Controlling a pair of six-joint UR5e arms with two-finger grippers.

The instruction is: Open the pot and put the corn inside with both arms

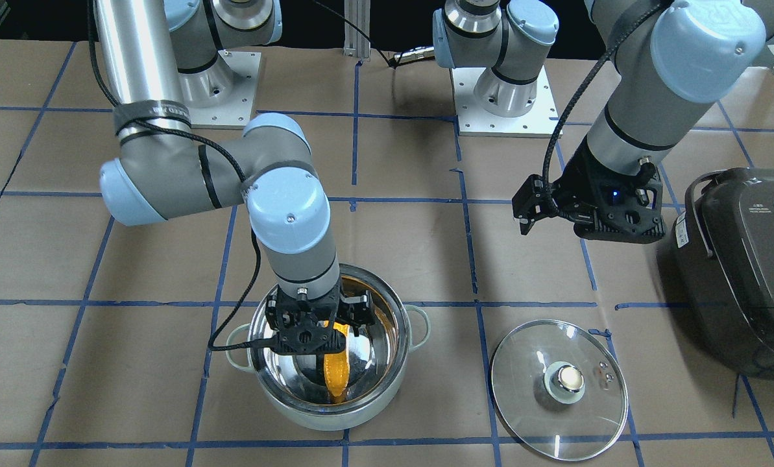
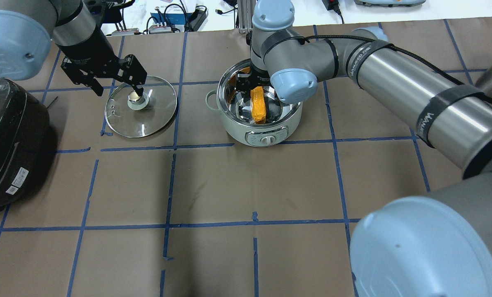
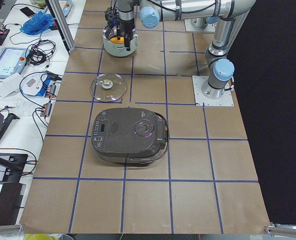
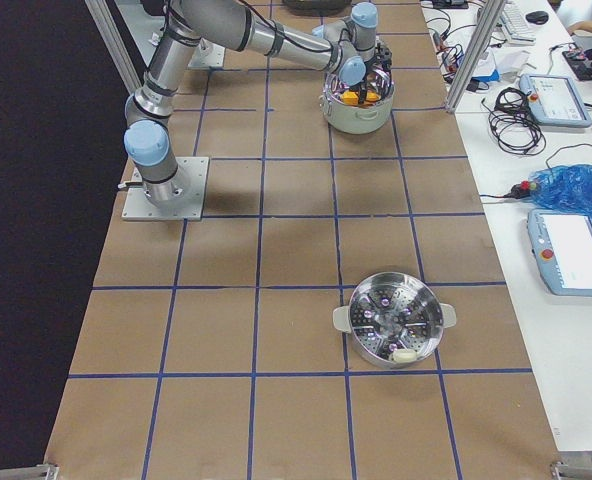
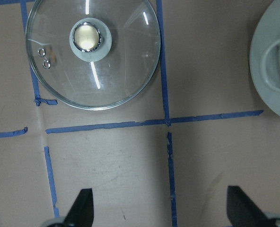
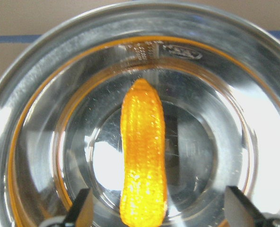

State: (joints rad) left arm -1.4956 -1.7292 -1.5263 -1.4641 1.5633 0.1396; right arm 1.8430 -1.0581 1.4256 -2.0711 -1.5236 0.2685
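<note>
The mint-green pot [image 1: 361,415] stands uncovered on the table, and it also shows in the overhead view [image 2: 237,132]. The yellow-orange corn [image 1: 338,379] lies on its steel bottom, clear in the overhead view [image 2: 258,108] and the right wrist view [image 6: 144,161]. My right gripper [image 1: 322,324] hangs low in the pot's mouth just above the corn, jaws wide apart, touching nothing [image 6: 159,213]. The glass lid [image 1: 536,402] with its cream knob lies flat on the table beside the pot [image 2: 155,111]. My left gripper [image 2: 116,86] hovers above and behind the lid, open and empty [image 5: 161,210].
A big dark rice cooker [image 1: 743,272] stands past the lid on my left side [image 2: 6,140]. A steel steamer basket [image 4: 396,320] sits far off on my right side. Brown paper with blue tape lines covers the table.
</note>
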